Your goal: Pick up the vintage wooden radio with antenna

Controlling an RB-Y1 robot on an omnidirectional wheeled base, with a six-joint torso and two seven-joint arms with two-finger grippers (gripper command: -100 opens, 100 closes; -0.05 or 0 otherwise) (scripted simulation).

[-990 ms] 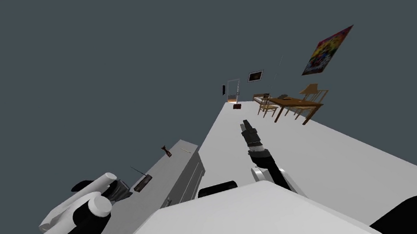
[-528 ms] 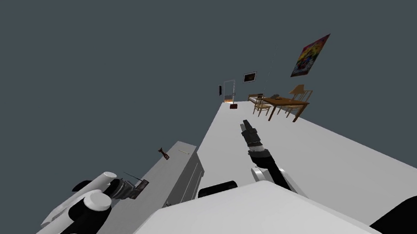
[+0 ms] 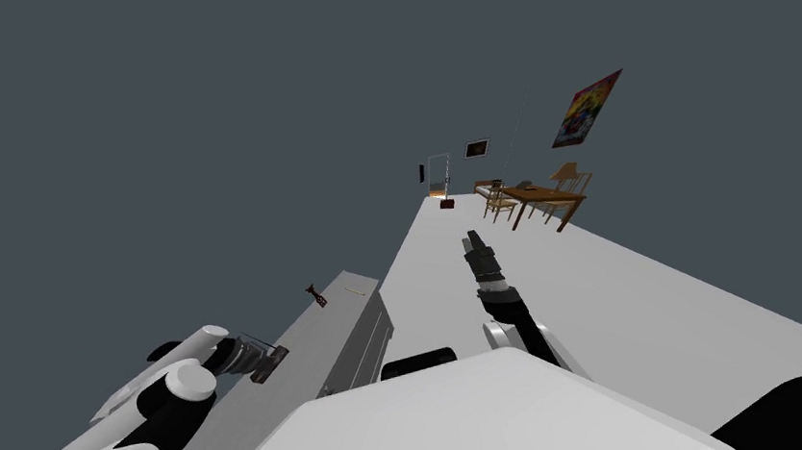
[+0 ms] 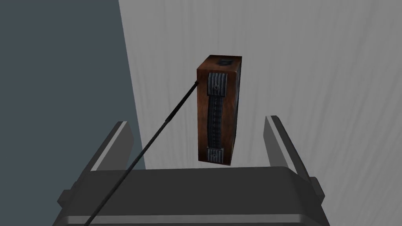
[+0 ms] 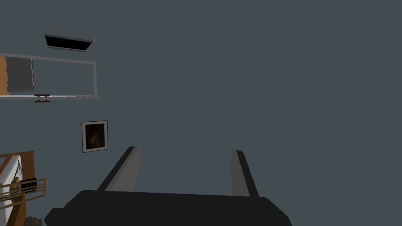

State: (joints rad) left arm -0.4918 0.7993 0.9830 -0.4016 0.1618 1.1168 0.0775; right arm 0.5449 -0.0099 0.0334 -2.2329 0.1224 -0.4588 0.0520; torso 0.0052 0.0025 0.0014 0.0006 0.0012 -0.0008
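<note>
The left tool [image 4: 197, 121] is open over the grey cabinet [image 4: 314, 78]; the brown radio [image 4: 218, 110] sits between its fingers [image 4: 117, 141], touching neither, antenna [image 4: 157, 135] slanting past one. The right tool [image 5: 185, 150] hangs open, well apart.

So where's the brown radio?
In the left wrist view, the radio stands on the grey cabinet, on my left, just ahead of the open left gripper.

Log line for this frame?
left claw: open, either side of brown wooden box radio | radio: on grey cabinet top, ungrasped | right claw: open, empty
</note>
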